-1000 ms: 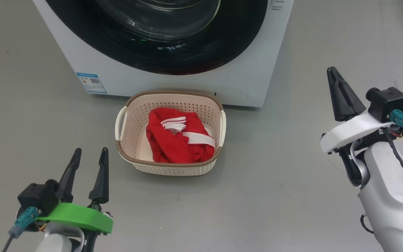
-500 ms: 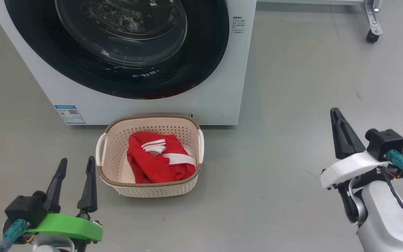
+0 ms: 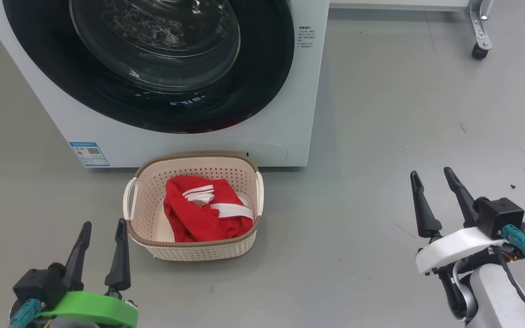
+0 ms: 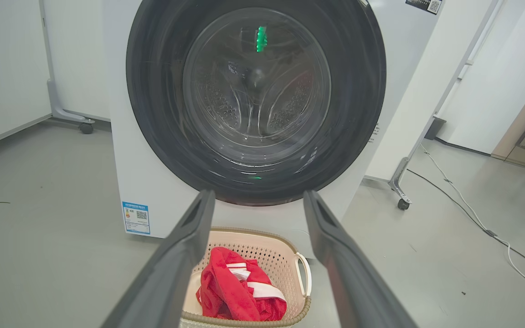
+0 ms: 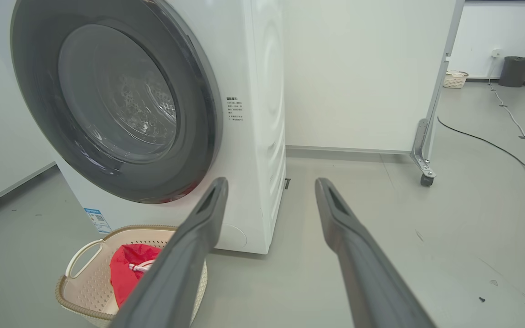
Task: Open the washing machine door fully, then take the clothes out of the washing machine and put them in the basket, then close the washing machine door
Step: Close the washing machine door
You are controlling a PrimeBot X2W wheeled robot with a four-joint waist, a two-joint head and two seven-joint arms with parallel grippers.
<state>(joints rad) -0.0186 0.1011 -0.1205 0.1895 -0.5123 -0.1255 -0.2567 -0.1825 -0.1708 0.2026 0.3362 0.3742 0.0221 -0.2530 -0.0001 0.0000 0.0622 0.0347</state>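
The white washing machine (image 3: 290, 114) (image 4: 144, 136) (image 5: 267, 114) stands ahead with its round black glass door (image 3: 153, 59) (image 4: 255, 95) (image 5: 112, 100) shut flat against the front. On the floor in front of it sits the cream basket (image 3: 153, 191) (image 4: 285, 243) (image 5: 89, 287), holding the red clothes (image 3: 203, 216) (image 4: 230, 291) (image 5: 128, 271) with white stripes. My left gripper (image 3: 102, 225) is open and empty, low at the basket's left. My right gripper (image 3: 432, 172) is open and empty, well to the basket's right.
A wheeled white frame leg (image 3: 479, 32) (image 5: 424, 155) (image 4: 401, 182) stands right of the machine. Cables (image 5: 495, 146) (image 4: 472, 214) run across the grey floor beyond it. A dark bin (image 5: 515, 70) and a small basket (image 5: 455, 79) sit far back.
The right gripper's fingers have gone from shut to open and the arm has dropped lower. The head camera has tilted up, shifting the whole picture down and left.
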